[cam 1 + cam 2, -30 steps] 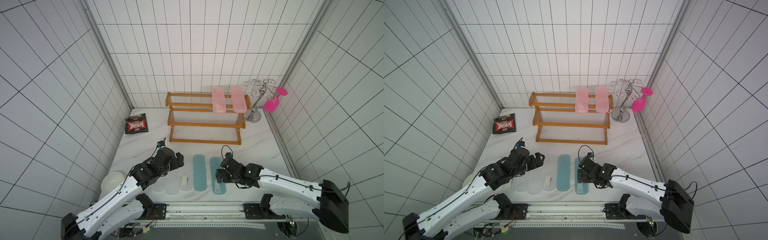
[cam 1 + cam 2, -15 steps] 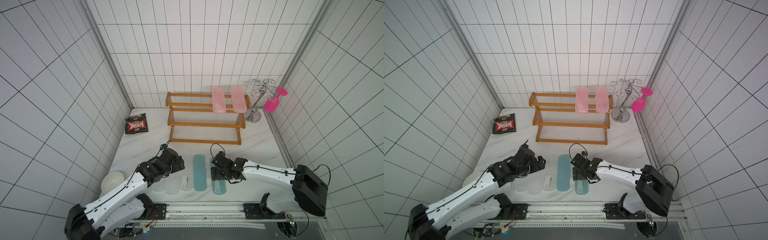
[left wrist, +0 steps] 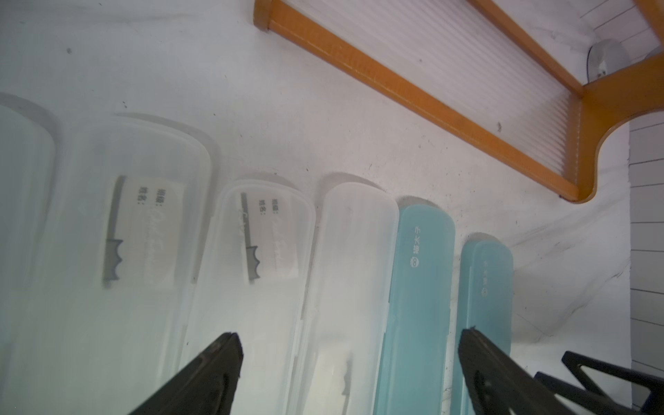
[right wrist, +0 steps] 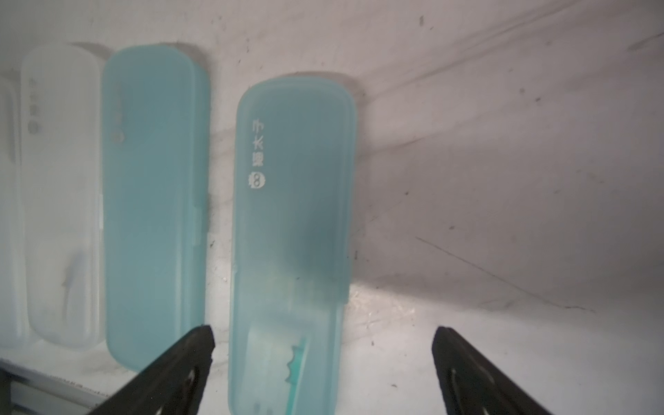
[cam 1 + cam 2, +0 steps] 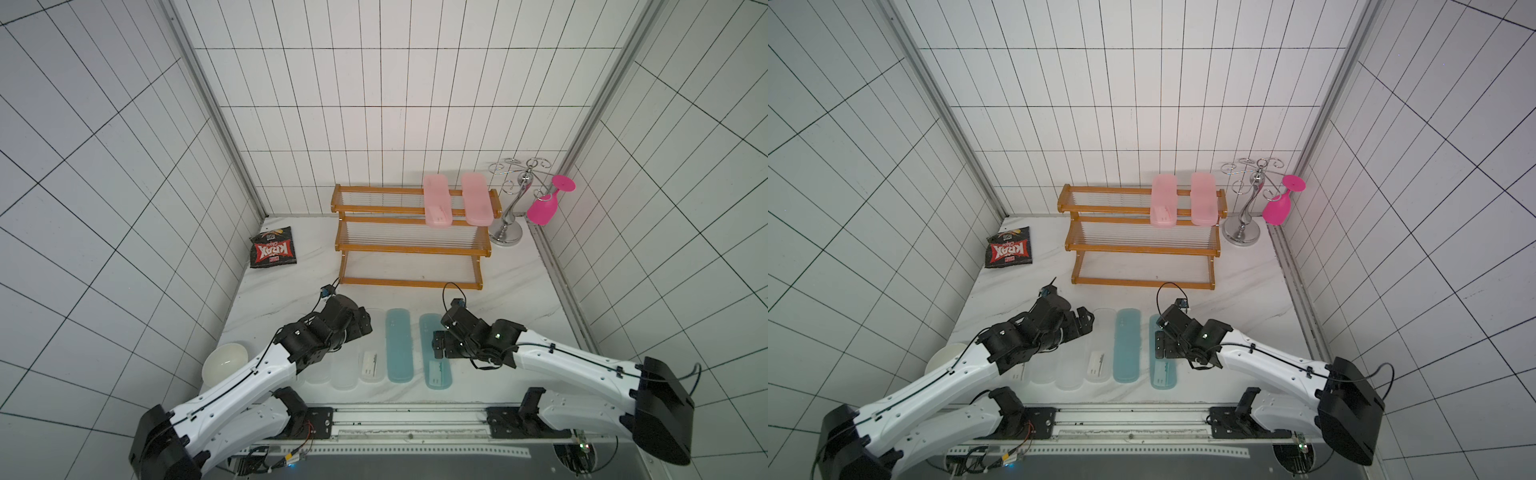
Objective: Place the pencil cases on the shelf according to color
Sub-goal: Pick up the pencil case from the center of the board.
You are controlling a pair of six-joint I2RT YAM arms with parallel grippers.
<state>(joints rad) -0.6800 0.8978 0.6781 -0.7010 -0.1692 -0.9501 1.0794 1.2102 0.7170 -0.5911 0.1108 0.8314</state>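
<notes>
Two pink pencil cases [image 5: 436, 205] [image 5: 476, 203] lie across the top tier of the wooden shelf [image 5: 409, 248]. On the table in front lies a row of cases: several clear ones [image 5: 345, 370] [image 3: 140, 233] and two teal ones [image 5: 399, 351] [image 5: 436, 368]. My left gripper [image 5: 361, 328] [image 3: 350, 336] hangs open low over the clear case [image 3: 345, 269] and the teal case [image 3: 420, 287] next to it. My right gripper [image 5: 439, 345] [image 4: 323, 332] is open over the rightmost teal case [image 4: 291, 233], which lies between its fingers untouched.
A chrome cup stand [image 5: 509, 232] with a magenta goblet [image 5: 542, 210] stands right of the shelf. A black snack bag [image 5: 273, 252] lies at the back left. A white bowl [image 5: 224, 365] sits at the front left beside my left arm.
My left gripper has come down a little over the row. The right gripper stays over the rightmost teal case. Both remain open.
</notes>
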